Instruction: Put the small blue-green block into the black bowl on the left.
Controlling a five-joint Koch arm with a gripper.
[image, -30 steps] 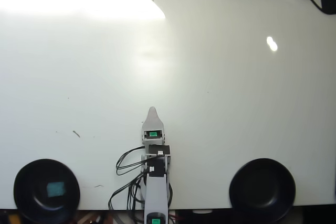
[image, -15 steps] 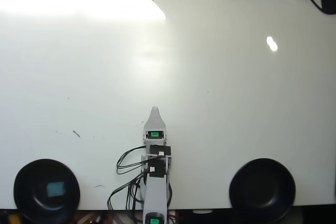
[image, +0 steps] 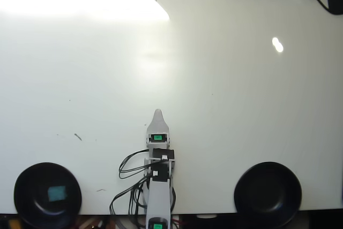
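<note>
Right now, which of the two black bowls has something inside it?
The black bowl at the overhead view's bottom left: the small blue-green block lies in it. The other bowl looks empty.

The small blue-green block [image: 57,192] lay flat inside the black bowl [image: 24,186], resting on its floor a little right of centre in the overhead view. It was a teal, matte, roughly square piece, far smaller than the bowl. That bowl was round, shallow and glossy, sitting at the table's lower left edge, partly cut by the frame

block [image: 57,192] in left bowl [image: 32,178], arm [image: 158,186] between, second bowl [image: 268,191] right
</note>
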